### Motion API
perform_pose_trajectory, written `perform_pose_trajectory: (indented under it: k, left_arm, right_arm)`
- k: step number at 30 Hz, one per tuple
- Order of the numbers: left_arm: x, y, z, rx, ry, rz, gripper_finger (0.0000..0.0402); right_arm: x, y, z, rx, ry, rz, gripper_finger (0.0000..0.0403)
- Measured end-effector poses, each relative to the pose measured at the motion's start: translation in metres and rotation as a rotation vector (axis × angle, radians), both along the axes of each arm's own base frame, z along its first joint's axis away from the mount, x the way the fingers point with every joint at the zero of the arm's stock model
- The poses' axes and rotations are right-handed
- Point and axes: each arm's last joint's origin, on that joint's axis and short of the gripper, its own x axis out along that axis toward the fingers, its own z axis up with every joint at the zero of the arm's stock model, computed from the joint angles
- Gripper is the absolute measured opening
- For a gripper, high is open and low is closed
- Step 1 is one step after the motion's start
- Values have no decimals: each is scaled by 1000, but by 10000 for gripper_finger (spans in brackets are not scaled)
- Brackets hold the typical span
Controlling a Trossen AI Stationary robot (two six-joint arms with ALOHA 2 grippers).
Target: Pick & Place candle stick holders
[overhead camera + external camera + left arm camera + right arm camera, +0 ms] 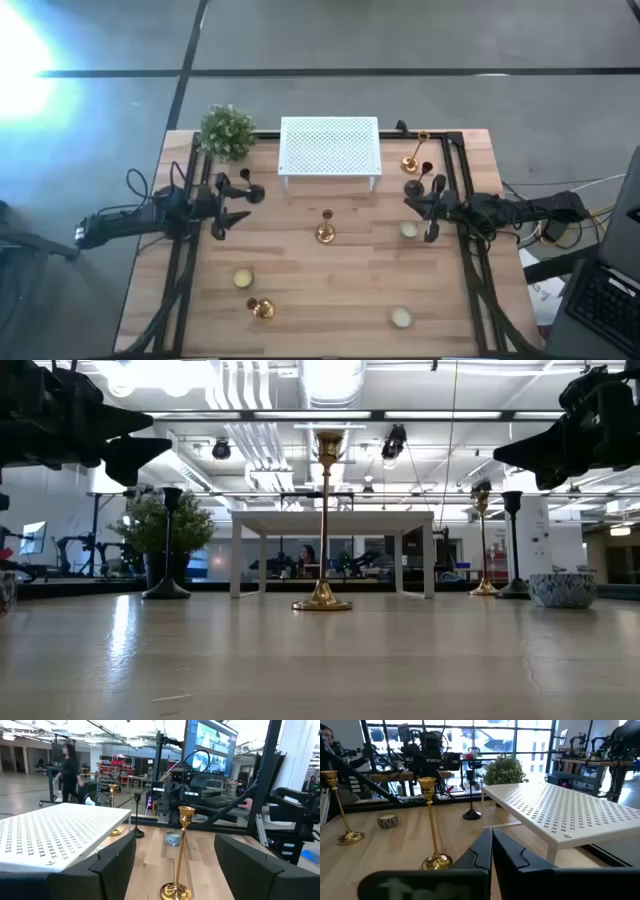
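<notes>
Partly open, my left gripper (175, 865) faces the tall gold candle stick holder (179, 851); an off-centre approach could topple it.

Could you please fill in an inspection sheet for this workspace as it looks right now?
Surface: wooden table, bare planks between items.
Job's things: gold candle stick holder upright mid-table; a second gold holder and one black holder right of the rack; one black holder near the plant; one gold holder lying at the front left.
Clutter: white perforated rack, potted plant, three small bowls.
Grippers: left gripper open, empty, at the left edge; right gripper shut, empty, at the right edge.
Cables: loose leads off the table's right side.
Surroundings: monitor, a person beyond the table.
</notes>
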Motion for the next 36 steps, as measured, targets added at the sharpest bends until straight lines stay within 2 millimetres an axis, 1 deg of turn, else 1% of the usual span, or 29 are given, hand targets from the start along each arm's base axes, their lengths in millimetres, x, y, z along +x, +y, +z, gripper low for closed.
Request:
perform_pose_trajectory:
  k: [30, 34, 36]
  left_arm:
    - [0, 0, 0, 0, 0, 0, 275]
    - [0, 0, 0, 0, 0, 0, 275]
    - [0, 0, 0, 0, 0, 0, 275]
  right_arm:
    - [0, 0, 0, 0, 0, 0, 8]
    - [0, 0, 1, 13, -16, -1, 8]
    - [0, 0, 6, -22, -59, -3, 8]
